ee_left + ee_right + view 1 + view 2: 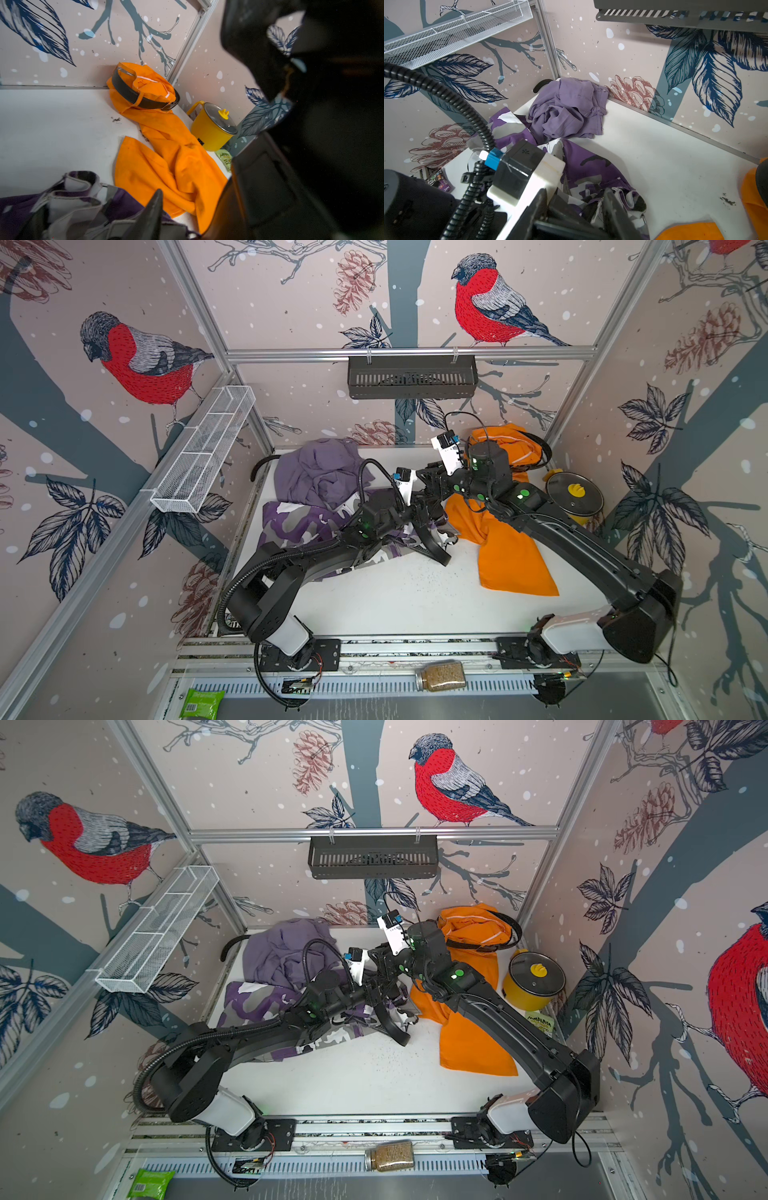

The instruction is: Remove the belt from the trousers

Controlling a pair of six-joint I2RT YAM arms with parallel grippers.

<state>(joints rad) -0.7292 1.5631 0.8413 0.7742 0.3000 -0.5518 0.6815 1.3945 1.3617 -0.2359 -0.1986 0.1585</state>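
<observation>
Here the left gripper point(422, 510) and the right gripper point(575, 205) meet over the waistband of the camouflage trousers point(299, 522), left of centre on the table point(395, 601). The right one's fingers point(611, 203) stand apart with camouflage cloth between them; whether either gripper pinches anything cannot be told. A black belt point(434, 545) curves from that waistband toward the near side. The lilac trousers point(320, 472) lie crumpled far left; the orange trousers point(507, 556) lie right, a second belt point(133, 93) through their waistband.
</observation>
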